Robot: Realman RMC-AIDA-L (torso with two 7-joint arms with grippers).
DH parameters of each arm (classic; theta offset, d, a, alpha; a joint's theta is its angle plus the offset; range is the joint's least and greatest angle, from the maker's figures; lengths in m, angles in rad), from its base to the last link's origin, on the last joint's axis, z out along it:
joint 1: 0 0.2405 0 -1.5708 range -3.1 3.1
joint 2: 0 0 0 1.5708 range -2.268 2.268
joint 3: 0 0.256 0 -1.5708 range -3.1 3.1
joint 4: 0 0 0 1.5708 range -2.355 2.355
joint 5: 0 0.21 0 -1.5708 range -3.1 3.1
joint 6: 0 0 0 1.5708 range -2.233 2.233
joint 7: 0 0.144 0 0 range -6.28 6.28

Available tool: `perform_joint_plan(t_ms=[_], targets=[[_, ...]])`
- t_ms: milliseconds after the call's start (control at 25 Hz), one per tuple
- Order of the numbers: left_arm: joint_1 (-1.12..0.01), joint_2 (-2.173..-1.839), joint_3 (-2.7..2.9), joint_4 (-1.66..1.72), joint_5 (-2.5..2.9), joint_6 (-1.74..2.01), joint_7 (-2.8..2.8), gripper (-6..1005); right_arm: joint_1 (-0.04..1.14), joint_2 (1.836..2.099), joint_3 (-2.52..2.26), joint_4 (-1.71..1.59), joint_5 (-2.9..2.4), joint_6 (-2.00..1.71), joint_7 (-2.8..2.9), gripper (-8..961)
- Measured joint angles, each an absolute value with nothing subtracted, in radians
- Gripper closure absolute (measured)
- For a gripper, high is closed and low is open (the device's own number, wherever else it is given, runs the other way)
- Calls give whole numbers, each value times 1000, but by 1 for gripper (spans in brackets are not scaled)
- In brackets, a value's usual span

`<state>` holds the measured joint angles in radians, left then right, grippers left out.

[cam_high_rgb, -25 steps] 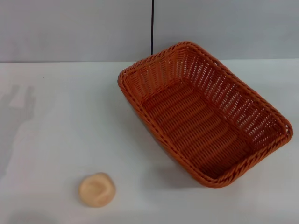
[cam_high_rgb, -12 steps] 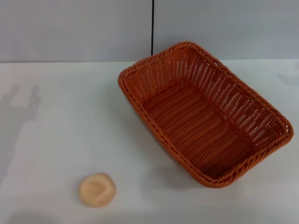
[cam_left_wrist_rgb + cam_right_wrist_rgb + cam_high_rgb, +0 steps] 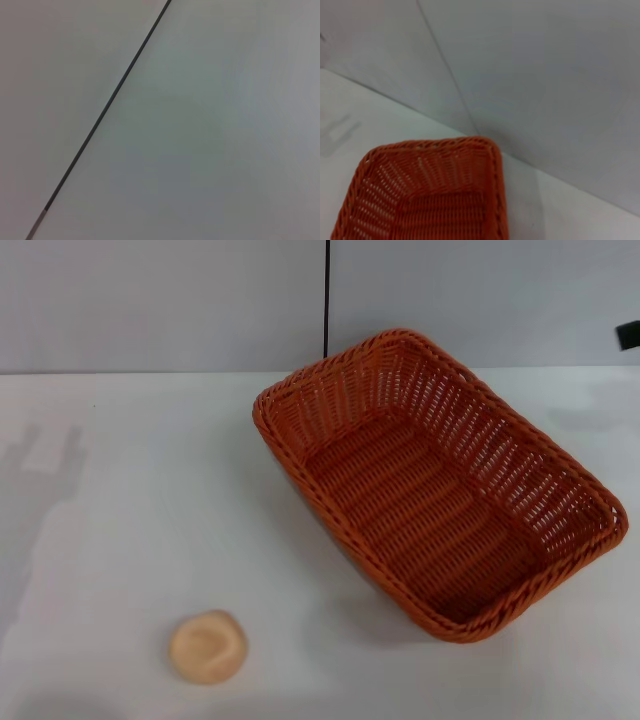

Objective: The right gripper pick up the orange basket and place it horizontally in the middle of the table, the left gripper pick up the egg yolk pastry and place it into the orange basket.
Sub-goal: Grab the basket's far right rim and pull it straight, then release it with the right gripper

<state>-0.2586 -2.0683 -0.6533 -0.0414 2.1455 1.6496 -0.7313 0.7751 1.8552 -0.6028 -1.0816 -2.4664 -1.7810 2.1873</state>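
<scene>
Toward the white table's (image 3: 120, 540) far right edge sat the big woven orange basket (image 3: 440, 485), slanted; the small round tan pastry (image 3: 207, 646) lay near the front edge, well apart. Only a black bit of the right gripper (image 3: 629, 335) showed; I cannot tell its grip.

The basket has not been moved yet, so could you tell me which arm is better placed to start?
Right. A black tip of the right tool shows at the head view's right edge, nearest the basket, which lies diagonally and empty. The left tool is out of sight.
</scene>
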Motion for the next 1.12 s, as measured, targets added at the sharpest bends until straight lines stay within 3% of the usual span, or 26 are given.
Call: perform_joint_plan(t_ms=[600,1120], targets=[[-268,-2066,-644,-54,2146,1609,-728,406,799,1896,-781,-931,-2474,-1675,2190,129],[-275,-2066,-644,-54,2146,1593,-726,405,810,1942,-821,-856,-2538,-1574,2198,210]])
